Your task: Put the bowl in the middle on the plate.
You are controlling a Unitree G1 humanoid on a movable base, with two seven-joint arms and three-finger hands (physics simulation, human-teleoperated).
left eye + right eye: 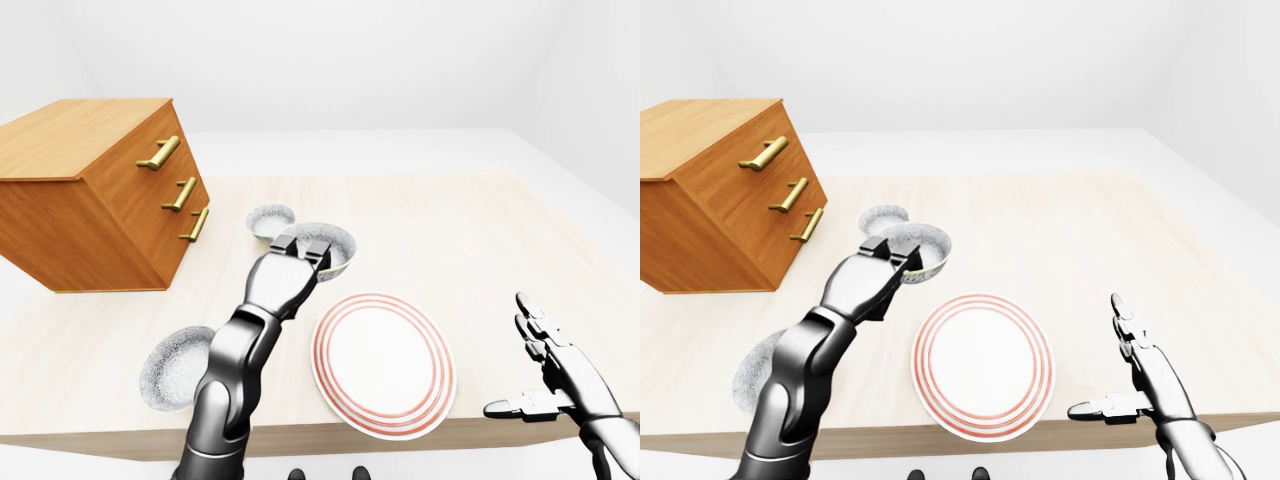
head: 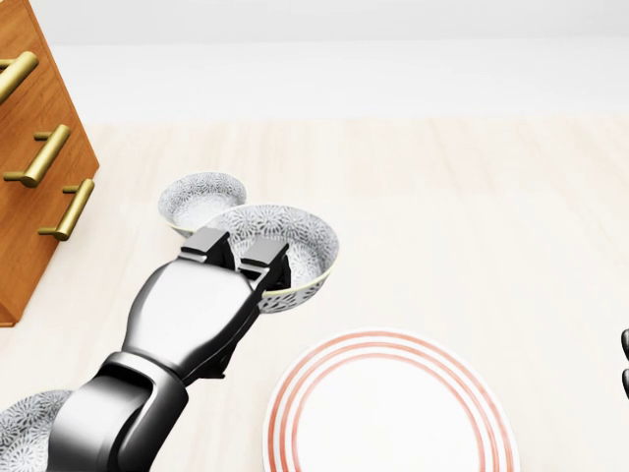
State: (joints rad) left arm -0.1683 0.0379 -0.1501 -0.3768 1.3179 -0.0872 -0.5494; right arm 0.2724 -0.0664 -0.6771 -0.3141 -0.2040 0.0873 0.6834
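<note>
Red rings on glossy white, that's your plate [image 1: 384,362], round and shallow, lying at the near edge of the pale wooden table [image 1: 500,230] and empty. Your right hand [image 1: 545,372] hangs off to its right, fingers spread wide, holding nothing. On the near left a grey-patterned bowl [image 1: 172,365] sits half hidden behind your forearm.

Now the one that counts: the middle bowl [image 2: 290,254], just beyond the plate and slightly left of it. Your left hand [image 2: 241,258] is on its near rim, dark fingers [image 2: 263,264] pinched over the edge, thumb side hidden, so it reads as a closed rim grip. Whether the bowl has left the table I can't tell from here.

By the look of it it's glazed ceramic, speckled grey outside and in with a cream lip: stiff, smooth, probably slick, and it will chip if it drops. A one-sided rim pinch lets it tip, so keep it level and go slowly over the plate's raised edge.

Further back, a second patterned bowl [image 2: 200,200] sits just behind it, seemingly touching or nearly so. Far left stands an orange-brown wooden drawer cabinet [image 1: 95,190] with brass bar handles [image 1: 158,153].
</note>
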